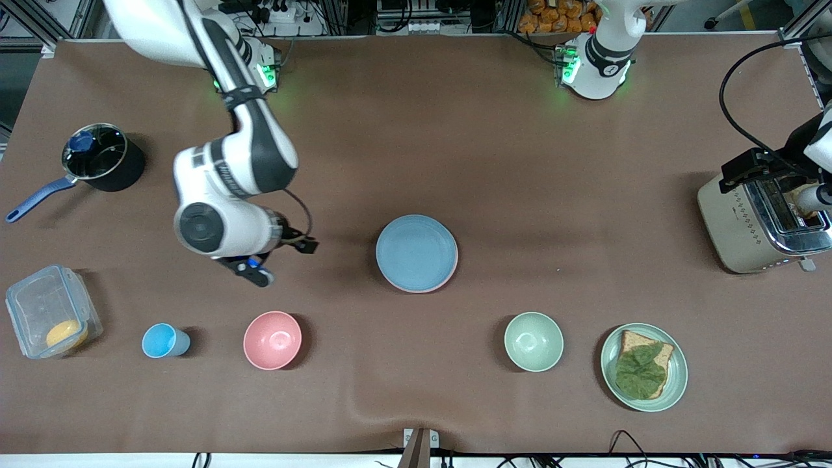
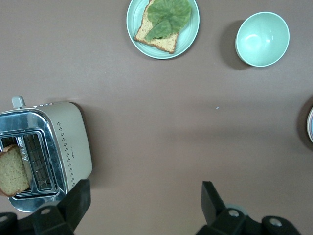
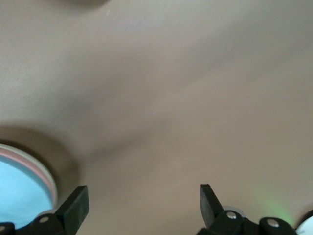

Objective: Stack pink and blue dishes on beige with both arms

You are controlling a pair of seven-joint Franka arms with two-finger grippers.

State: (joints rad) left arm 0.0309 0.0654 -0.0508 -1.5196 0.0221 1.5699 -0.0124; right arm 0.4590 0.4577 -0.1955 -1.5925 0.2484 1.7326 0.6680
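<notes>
The blue plate (image 1: 416, 252) lies mid-table on top of the pink plate (image 1: 450, 275), of which only a thin rim shows. A beige plate's rim is visible under the pink one. My right gripper (image 1: 260, 273) hangs open and empty over bare table, beside the stack toward the right arm's end. Its wrist view shows the blue plate (image 3: 17, 198) with the pink rim (image 3: 30, 165) next to one fingertip. My left gripper (image 2: 146, 196) is open and empty, high over the table beside the toaster (image 2: 54, 147).
The toaster (image 1: 754, 221) holds a bread slice at the left arm's end. Along the table's near side stand a green plate (image 1: 679, 383) with bread and a leaf, a green bowl (image 1: 533, 341), a pink bowl (image 1: 272, 340), a blue cup (image 1: 166, 340) and a plastic box (image 1: 45, 305). A black pot (image 1: 104, 159) is farther back.
</notes>
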